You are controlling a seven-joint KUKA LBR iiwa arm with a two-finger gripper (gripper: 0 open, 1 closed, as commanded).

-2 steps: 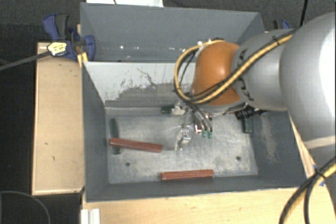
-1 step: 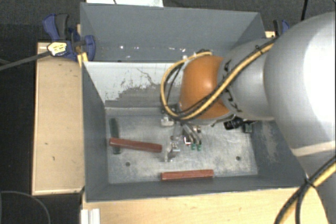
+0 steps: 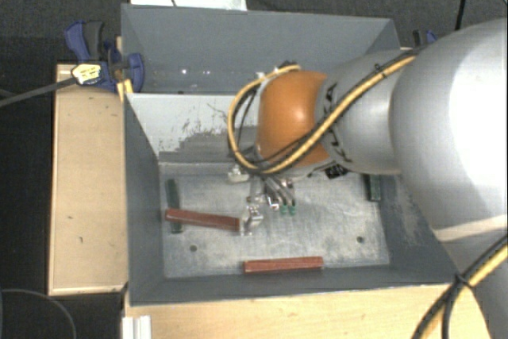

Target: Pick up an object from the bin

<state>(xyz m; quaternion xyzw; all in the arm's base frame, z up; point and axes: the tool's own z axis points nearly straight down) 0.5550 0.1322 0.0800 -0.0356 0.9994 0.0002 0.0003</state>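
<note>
My gripper point(image 3: 255, 216) hangs low over the middle of the bin floor, under the orange wrist cover. Its tip is at the right end of a long reddish-brown bar point(image 3: 202, 220) that lies almost level across the left half of the floor. Whether it touches the bar is not clear. A small green piece point(image 3: 288, 209) shows just right of the gripper. A second reddish-brown bar point(image 3: 283, 264) lies flat along the front wall, below the gripper and apart from it.
A dark green stick point(image 3: 171, 197) lies upright in the picture near the left wall, its lower end crossing the first bar's left tip. Another dark green piece point(image 3: 373, 188) sits by the right wall, partly behind the arm.
</note>
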